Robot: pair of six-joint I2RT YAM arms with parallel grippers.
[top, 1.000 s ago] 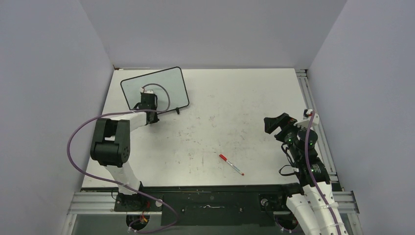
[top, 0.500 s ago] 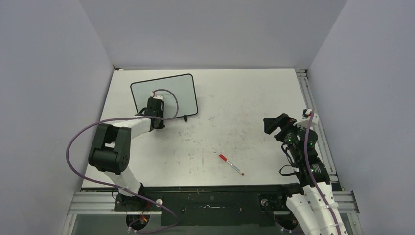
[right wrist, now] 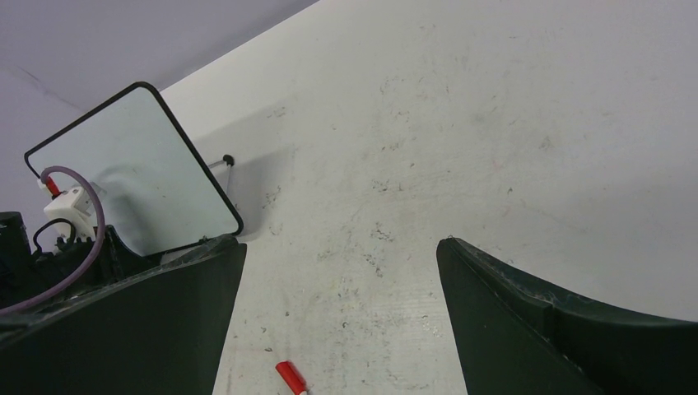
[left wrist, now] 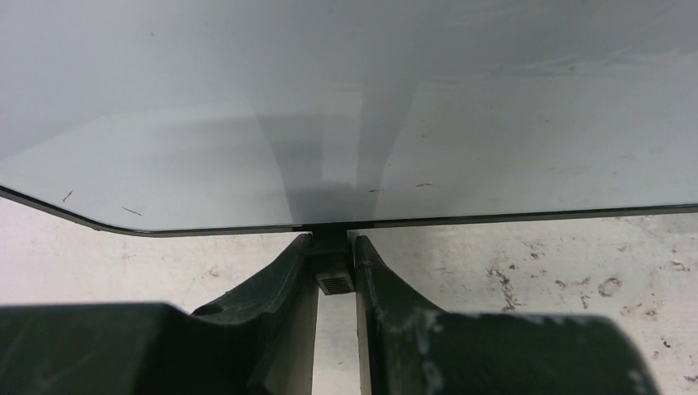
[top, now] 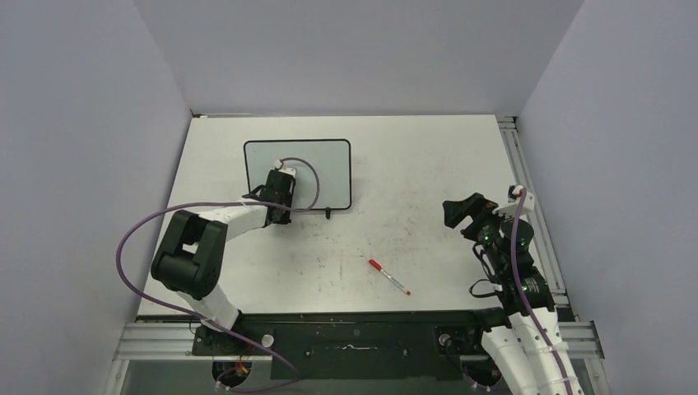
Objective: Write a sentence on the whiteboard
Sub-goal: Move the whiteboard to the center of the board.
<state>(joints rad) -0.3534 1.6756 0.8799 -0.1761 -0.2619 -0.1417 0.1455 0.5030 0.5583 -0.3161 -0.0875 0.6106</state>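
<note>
The left gripper point(left wrist: 333, 276) is clenched on the small black foot point(left wrist: 333, 262) under the blank whiteboard's point(left wrist: 346, 107) near edge, the board just ahead of its fingers, probably to steer it into writing reach, while the right gripper point(right wrist: 339, 245) hangs wide and empty near the marker point(top: 388, 276)

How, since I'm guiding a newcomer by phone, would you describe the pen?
On the scuffed white table, look toward the near edge, slightly right of the middle. The pen lies there alone: slim, pale, red-capped, unlike the black-framed board farther back.
</note>
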